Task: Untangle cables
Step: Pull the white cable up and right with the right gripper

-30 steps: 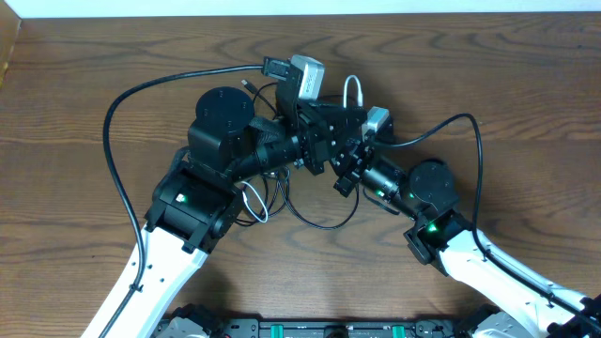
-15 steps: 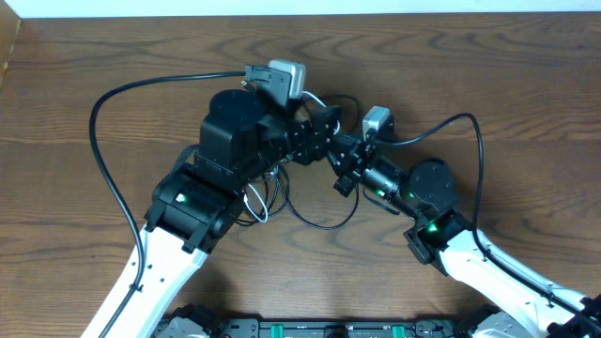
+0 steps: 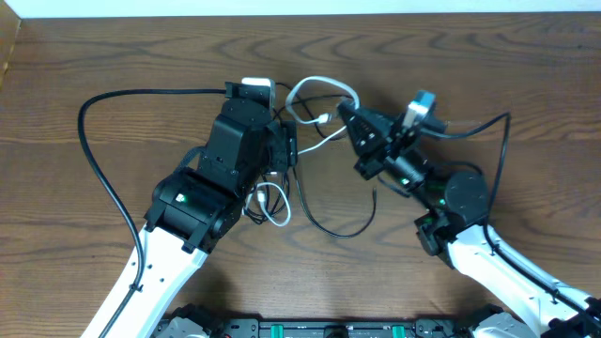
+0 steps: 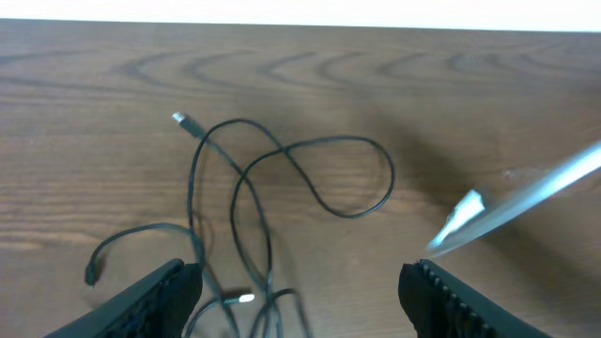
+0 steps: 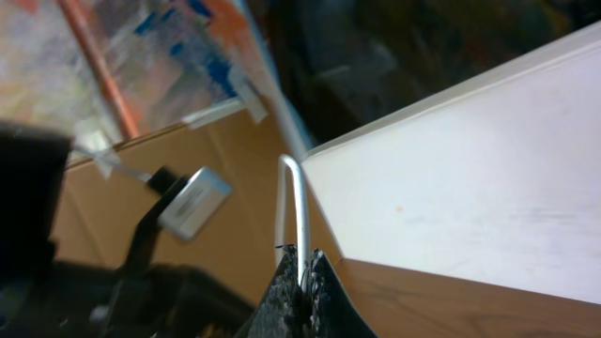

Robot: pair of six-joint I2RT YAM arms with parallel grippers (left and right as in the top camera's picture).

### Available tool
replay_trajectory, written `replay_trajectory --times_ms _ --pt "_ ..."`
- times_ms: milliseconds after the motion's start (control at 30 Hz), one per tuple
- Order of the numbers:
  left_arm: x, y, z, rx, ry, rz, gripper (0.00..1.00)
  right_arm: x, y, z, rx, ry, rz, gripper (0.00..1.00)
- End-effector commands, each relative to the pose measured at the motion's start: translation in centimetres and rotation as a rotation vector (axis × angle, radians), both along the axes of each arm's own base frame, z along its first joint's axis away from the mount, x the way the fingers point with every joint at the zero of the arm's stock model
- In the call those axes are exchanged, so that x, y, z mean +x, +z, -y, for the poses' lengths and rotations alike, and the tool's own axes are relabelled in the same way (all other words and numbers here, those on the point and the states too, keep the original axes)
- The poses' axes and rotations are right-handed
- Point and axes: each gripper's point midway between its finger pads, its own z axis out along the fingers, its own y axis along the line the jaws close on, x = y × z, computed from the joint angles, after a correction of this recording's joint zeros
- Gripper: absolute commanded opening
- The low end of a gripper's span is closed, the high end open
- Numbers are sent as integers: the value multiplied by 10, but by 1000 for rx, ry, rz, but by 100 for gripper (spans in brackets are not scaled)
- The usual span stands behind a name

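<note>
- You are in the pulling-apart step, as I judge it: the right tool (image 5: 300,270) is pressed together on the white cable (image 5: 302,211), lifting a loop of it clear of the rest.
- The white cable arches up near the middle of the far edge of the bench (image 3: 526,75). A second stretch of white lies down by the left arm's wrist, nearer the front edge, and the arm hides how the two join.
- The black cables (image 4: 195,188) lie flat around the middle of the bench, looped over each other. One small plug (image 4: 178,117) points toward the far edge and one wide loop sits to the side.
- Your left tool (image 4: 299,279) is spread wide and holds nothing. It hangs over the black tangle, its fingers on either side of the strands below.
- Left arm: folded forward from the front-left corner, wrist tipped down at the bench.
- Right arm: reaches in from the front-right corner, wrist angled up and toward the far edge, so its camera sees mostly past the bench.
- For the next move, I would pin the black strands with the left tool. Then draw the white cable away toward the right edge, watching for a snag where it passes under the left arm.
- The job looks early on: the black cords cross in several places.
</note>
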Motion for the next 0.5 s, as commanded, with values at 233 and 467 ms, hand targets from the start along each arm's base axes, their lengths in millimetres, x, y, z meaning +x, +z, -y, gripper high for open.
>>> replay_trajectory --times_ms 233,467 --pt "0 -8 -6 59 13 -29 72 51 41 60 -5 -108 -37 1" --pt "-4 -14 -9 73 12 -54 72 88 77 93 -206 -257 -35 1"
